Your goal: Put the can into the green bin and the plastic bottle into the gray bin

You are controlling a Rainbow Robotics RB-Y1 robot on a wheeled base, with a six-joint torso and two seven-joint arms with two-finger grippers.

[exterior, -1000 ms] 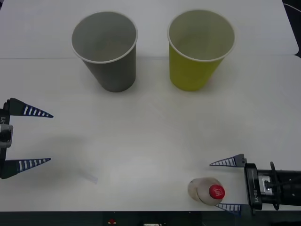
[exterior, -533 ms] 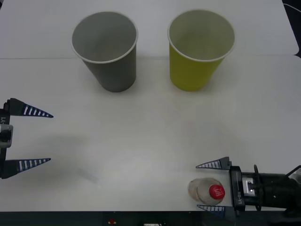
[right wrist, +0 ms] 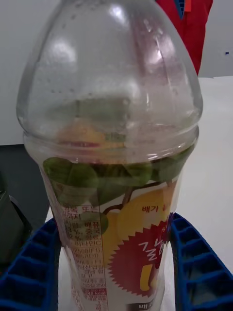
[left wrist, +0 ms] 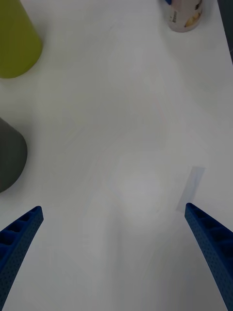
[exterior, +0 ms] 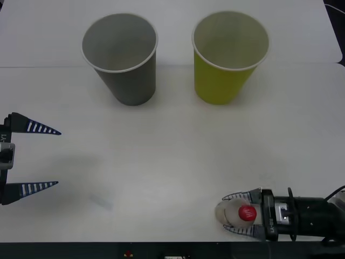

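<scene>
Right gripper (exterior: 239, 214) pinching the plastic bottle (exterior: 233, 212) at the table's (exterior: 178, 156) near edge
Stood upright between the blue fingers (right wrist: 29, 267); left gripper (exterior: 40, 158) spread wide, idle at left; farther back, gray bin (exterior: 122, 58) beside green bin (exterior: 228, 56)

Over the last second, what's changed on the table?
The right gripper slid in toward the robot's left along the table's near edge and closed its fingers on the bottle, which still stands upright in place. The left gripper stayed open and parked; the gray bin and green bin haven't moved.
</scene>
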